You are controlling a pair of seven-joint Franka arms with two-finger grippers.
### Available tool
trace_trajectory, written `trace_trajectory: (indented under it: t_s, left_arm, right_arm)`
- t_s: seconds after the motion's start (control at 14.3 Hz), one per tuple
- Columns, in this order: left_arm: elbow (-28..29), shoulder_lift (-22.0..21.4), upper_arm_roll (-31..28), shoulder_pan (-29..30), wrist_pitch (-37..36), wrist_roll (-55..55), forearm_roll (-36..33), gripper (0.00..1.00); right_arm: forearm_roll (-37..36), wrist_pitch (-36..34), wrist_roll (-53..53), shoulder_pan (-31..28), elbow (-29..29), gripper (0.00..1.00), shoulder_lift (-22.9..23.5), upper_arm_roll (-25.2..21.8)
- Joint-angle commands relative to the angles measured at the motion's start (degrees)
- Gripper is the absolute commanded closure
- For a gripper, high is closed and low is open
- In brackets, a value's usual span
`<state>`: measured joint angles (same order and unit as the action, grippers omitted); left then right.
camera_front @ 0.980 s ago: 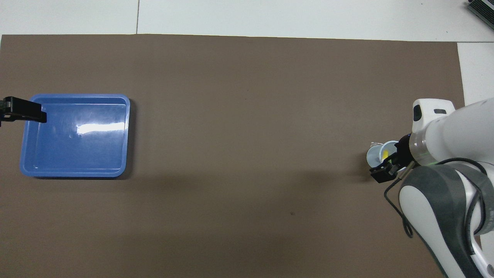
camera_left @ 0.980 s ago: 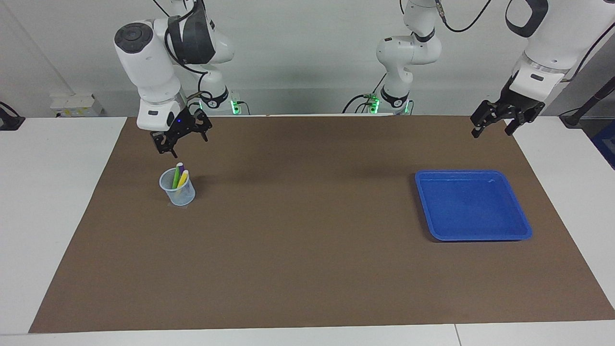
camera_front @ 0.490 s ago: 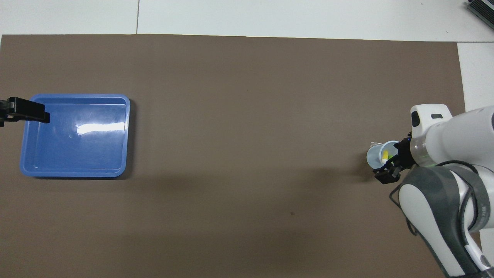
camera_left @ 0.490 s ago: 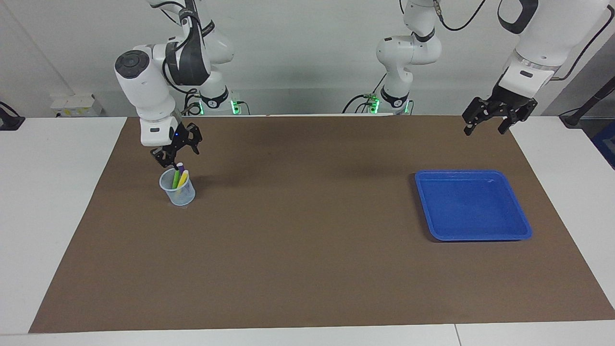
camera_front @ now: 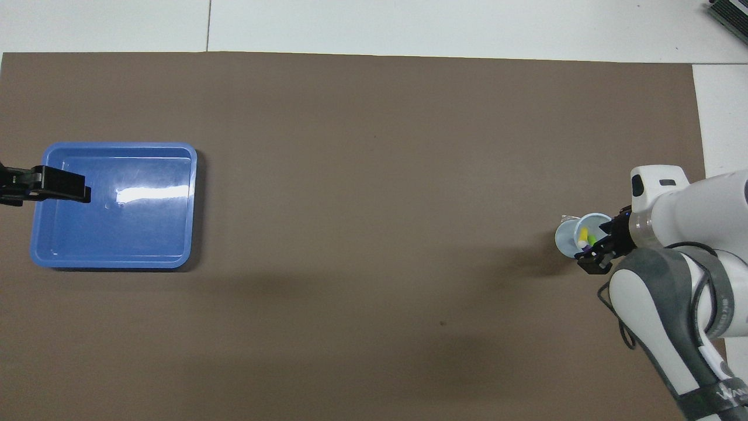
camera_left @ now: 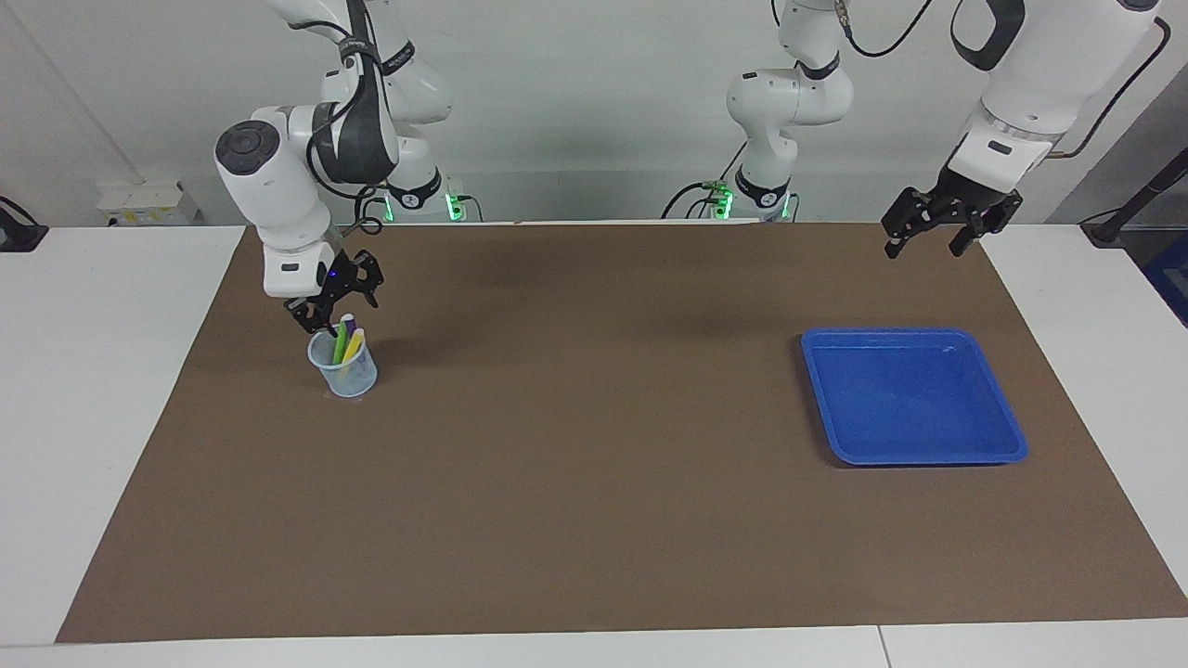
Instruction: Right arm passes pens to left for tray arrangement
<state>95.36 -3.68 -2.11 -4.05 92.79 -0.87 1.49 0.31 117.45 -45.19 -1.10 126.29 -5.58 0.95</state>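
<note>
A small translucent cup (camera_left: 347, 375) stands on the brown mat toward the right arm's end of the table. It holds the pens upright: green (camera_left: 340, 343), purple (camera_left: 349, 323) and yellow (camera_left: 355, 341). My right gripper (camera_left: 327, 324), with its blue light, is down at the tops of the pens, at the cup's rim. In the overhead view the right gripper (camera_front: 594, 255) covers part of the cup (camera_front: 568, 240). The blue tray (camera_left: 914, 399) lies empty toward the left arm's end. My left gripper (camera_left: 922, 243) hangs open in the air above the mat by the tray, holding nothing.
The brown mat (camera_left: 594, 482) covers most of the white table (camera_left: 102, 390). One black finger (camera_front: 61, 190) of the left gripper shows over the tray's (camera_front: 117, 237) edge in the overhead view.
My right gripper has come down from above the cup onto the tops of the pens. My left gripper has stayed at about the same height and drifted a little toward the table's middle.
</note>
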Motion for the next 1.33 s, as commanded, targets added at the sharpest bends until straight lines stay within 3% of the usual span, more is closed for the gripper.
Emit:
trace_trajectory:
  t_s: [0.0, 0.91, 1.19, 1.26]
  left_arm:
    - [2.9, -1.9, -0.4, -0.2, 0.9, 0.3, -0.9, 0.00]
    - [13.7, -7.1, -0.1, -1.8, 6.2, -8.4, 2.3, 0.00]
    - [15.8, -8.3, -0.2, -1.7, 6.8, -9.5, 5.4, 0.00]
    - [16.9, -8.8, -0.2, -1.7, 7.8, -11.2, 6.2, 0.00]
  right_arm:
    - [0.7, 1.4, -1.6, -1.2, 1.9, 0.33, 0.0, 0.5]
    - [0.7, 1.6, -2.4, -2.3, 3.2, 0.43, -0.2, 0.5]
    - [0.7, 3.7, -5.3, -2.8, 3.8, 0.67, -0.1, 0.5]
    - [0.7, 3.7, -5.2, -2.9, 3.8, 0.77, -0.1, 0.5]
